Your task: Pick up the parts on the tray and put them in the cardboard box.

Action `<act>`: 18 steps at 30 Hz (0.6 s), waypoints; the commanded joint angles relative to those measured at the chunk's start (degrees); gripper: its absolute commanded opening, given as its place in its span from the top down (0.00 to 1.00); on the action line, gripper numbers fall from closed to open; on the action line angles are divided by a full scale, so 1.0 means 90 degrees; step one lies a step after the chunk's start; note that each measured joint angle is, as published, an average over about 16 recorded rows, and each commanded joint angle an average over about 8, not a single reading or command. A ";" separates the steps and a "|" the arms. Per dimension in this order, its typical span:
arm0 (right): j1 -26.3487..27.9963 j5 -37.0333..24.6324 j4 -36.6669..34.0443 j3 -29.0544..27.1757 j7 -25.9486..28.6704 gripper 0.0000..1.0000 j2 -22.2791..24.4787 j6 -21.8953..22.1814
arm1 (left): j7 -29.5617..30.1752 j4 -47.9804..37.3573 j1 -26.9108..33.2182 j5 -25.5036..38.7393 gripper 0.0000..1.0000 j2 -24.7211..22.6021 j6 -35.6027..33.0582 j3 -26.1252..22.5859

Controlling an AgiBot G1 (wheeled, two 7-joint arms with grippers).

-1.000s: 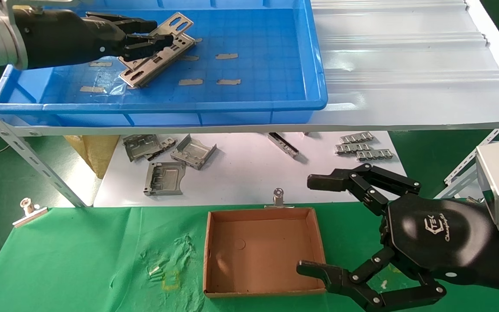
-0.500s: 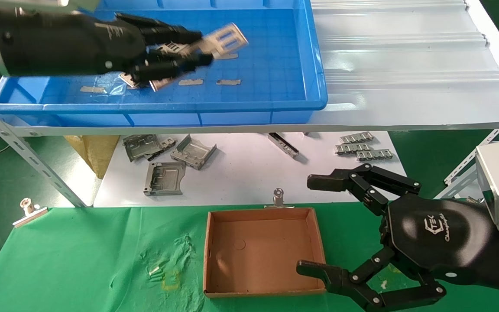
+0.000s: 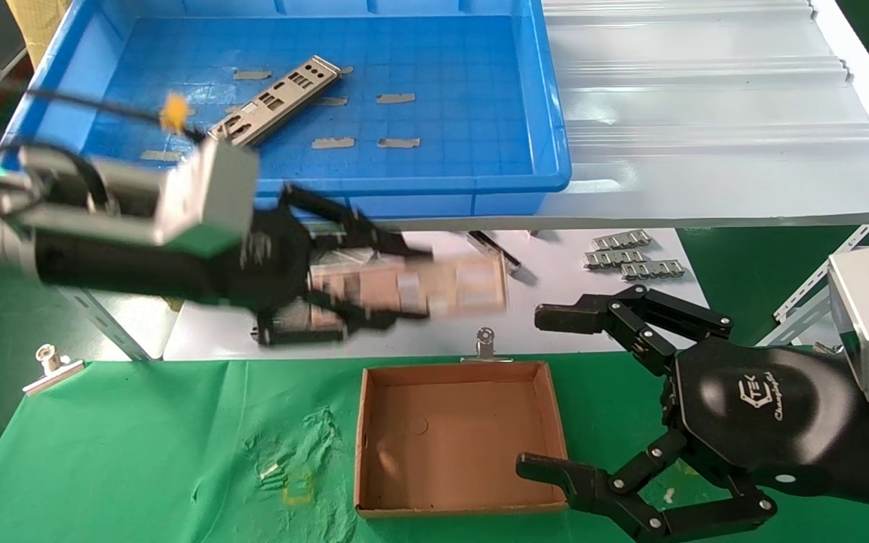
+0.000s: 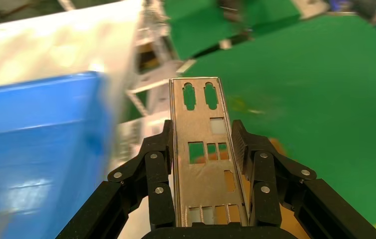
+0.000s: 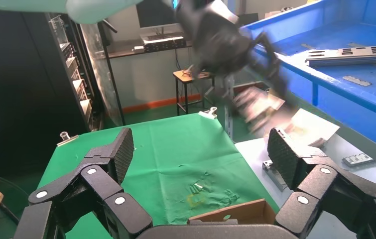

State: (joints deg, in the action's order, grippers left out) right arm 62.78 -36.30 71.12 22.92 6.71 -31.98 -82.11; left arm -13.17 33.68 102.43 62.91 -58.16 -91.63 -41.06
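Since the earlier frames my left gripper (image 3: pixel 374 283) has left the tray (image 3: pixel 480 162) and now sits at centre-left of the head view, below the tray's front wall and above the far edge of the cardboard box (image 3: pixel 374 445). It is clamped on one of the parts (image 3: pixel 434 285), which sticks out toward the right of the frame, smeared in the head view.

From the left wrist view I see that plate (image 4: pixel 206 149) clearly: a long, thin, silver-grey strip held between the two black fingers (image 4: pixel 158 169), one on each long edge. It has two rounded slots at its far end, a square cutout below them, a row of rectangular windows near the middle and more along the end nearest the camera.

A second part (image 3: pixel 276 100) lies in the tray at the upper left of the head view, flat on the blue grid floor and angled, among bits of grey tape. It shows in the right wrist view too, at the upper right (image 5: pixel 355 52).

My right gripper (image 3: pixel 548 392) is parked at the lower right of the head view, its fingers spread wide apart and holding nothing, the lower fingertip over the box's near right corner. The box has nothing in it.

On the white sheet (image 3: pixel 419 332) under the shelf lie folded grey brackets (image 3: pixel 336 264) and small ridged strips (image 3: pixel 631 256).
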 commanded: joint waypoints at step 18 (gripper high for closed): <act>0.0000 0.0000 0.0000 0.0000 0.0000 0.00 0.0000 0.0000 | -0.2575 -0.1597 -0.1358 0.0222 0.50 -0.1450 0.1452 -0.1074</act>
State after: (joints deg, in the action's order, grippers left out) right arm 62.78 -36.30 71.12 22.92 6.71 -31.98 -82.11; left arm -35.37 19.43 90.52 64.77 -70.96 -78.67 -50.71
